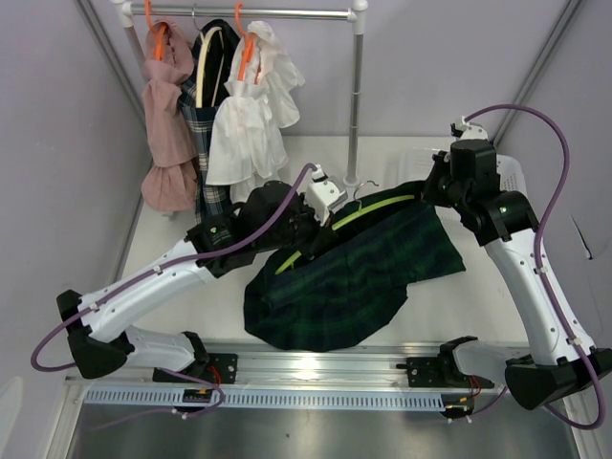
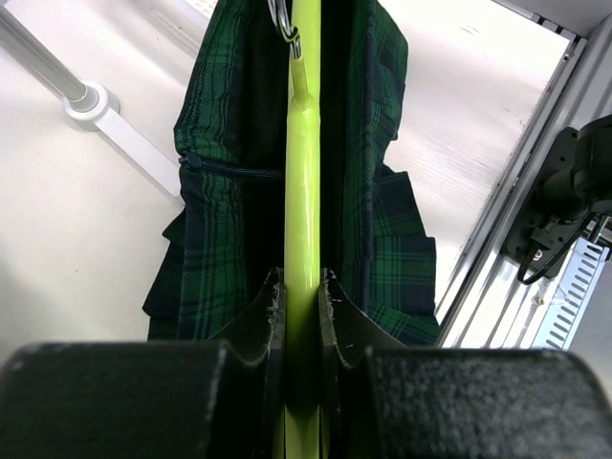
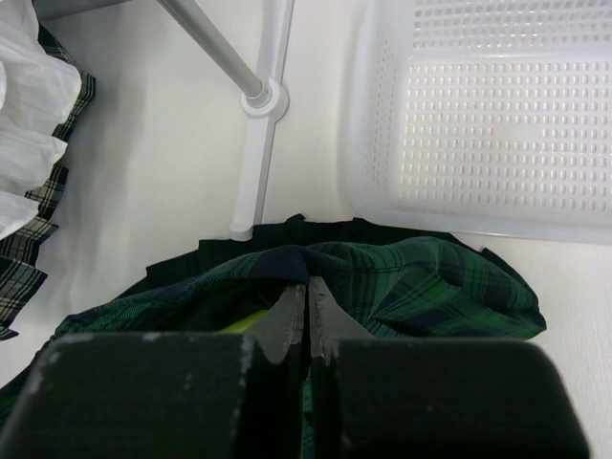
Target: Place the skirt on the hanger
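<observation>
A dark green plaid skirt (image 1: 354,273) hangs between my two grippers, its waist held well above the white table. A lime-green hanger (image 1: 373,208) runs through its waist. My left gripper (image 1: 306,244) is shut on the hanger's bar (image 2: 304,191), seen in the left wrist view between the two fingers, with skirt cloth (image 2: 215,210) on both sides. My right gripper (image 1: 435,189) is shut on the skirt's waistband edge (image 3: 316,258) at the hanger's right end. A sliver of the hanger (image 3: 244,323) shows under the cloth.
A clothes rail (image 1: 258,13) at the back holds a pink dress (image 1: 164,115), a plaid garment (image 1: 206,96) and a white dress (image 1: 251,110) on hangers. Its upright post (image 1: 356,96) stands behind the skirt. A white perforated basket (image 3: 497,115) sits at the right.
</observation>
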